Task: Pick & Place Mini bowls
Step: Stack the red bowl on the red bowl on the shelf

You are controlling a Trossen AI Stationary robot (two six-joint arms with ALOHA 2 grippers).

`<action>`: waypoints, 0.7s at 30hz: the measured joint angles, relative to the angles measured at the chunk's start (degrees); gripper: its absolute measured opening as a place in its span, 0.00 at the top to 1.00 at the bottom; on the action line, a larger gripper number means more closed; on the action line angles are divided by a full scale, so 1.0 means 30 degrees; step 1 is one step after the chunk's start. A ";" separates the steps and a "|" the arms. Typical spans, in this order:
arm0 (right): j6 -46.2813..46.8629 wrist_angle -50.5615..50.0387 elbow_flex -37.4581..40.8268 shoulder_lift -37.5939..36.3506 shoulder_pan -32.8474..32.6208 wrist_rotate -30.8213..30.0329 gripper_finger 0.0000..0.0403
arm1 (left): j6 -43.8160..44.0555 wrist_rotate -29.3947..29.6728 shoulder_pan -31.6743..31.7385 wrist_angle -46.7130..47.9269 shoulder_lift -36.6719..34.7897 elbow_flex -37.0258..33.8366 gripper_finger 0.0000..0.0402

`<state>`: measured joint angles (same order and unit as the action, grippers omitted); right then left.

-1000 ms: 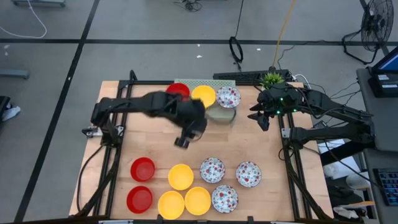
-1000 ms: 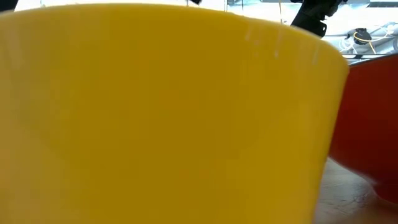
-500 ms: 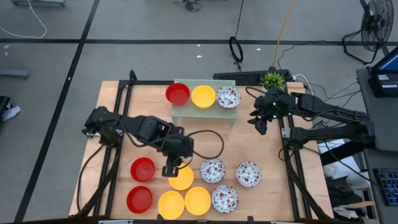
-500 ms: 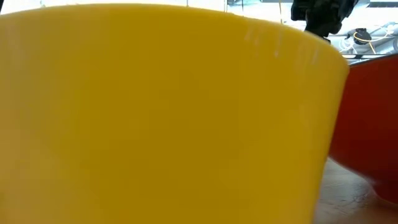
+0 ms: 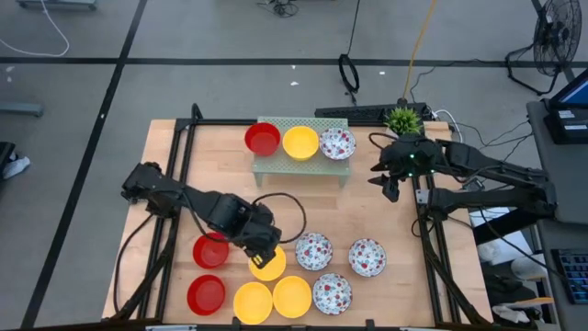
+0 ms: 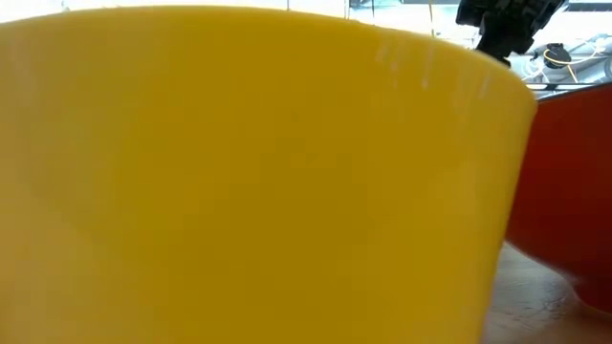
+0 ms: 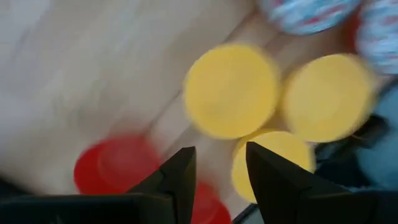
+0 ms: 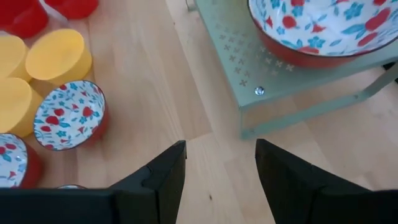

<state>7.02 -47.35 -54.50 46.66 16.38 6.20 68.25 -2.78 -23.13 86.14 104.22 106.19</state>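
Three mini bowls sit on the pale green rack [image 5: 301, 158] at the table's far side: red [image 5: 263, 140], yellow [image 5: 300, 142] and floral [image 5: 337, 143]. On the near half of the table stand two red bowls [image 5: 209, 250], three yellow ones [image 5: 253, 302] and three floral ones [image 5: 367, 257]. My left gripper [image 5: 265, 254] is open and hovers over the yellow bowl [image 5: 271, 268] farthest from the near edge; in the left wrist view yellow bowls lie ahead of its fingers [image 7: 221, 165] and to the right. My right gripper [image 5: 388, 184] is open and waits right of the rack.
A small green plant [image 5: 401, 118] stands at the far right corner, with cables behind the table. In the low view a yellow bowl [image 6: 239, 172] fills the picture, with a red bowl [image 6: 574, 191] beside it. Bare wood lies between the rack and the near bowls [image 5: 349, 207].
My left gripper has swung from just in front of the rack toward the near edge and come down over the group of bowls, ending above a yellow one. No bowl has moved.
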 joint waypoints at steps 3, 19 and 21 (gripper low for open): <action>0.0514 0.0007 0.0000 -0.0665 0.0000 0.0021 0.55 | 0.1346 -0.1357 -0.0432 0.0086 0.0007 -0.1812 0.64; 0.5004 0.6678 0.0000 -0.1882 0.0000 0.4041 0.55 | -0.0039 -0.2653 -0.2086 -0.4373 0.0007 -1.0373 0.64; 0.5016 0.7127 0.0000 -0.1883 0.0000 0.4039 0.55 | -0.0076 -0.2686 -0.2084 -0.5192 0.0007 -1.1194 0.64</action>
<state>22.06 -25.97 -54.50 41.01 16.38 18.32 68.02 -10.84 -29.38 70.57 104.25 72.60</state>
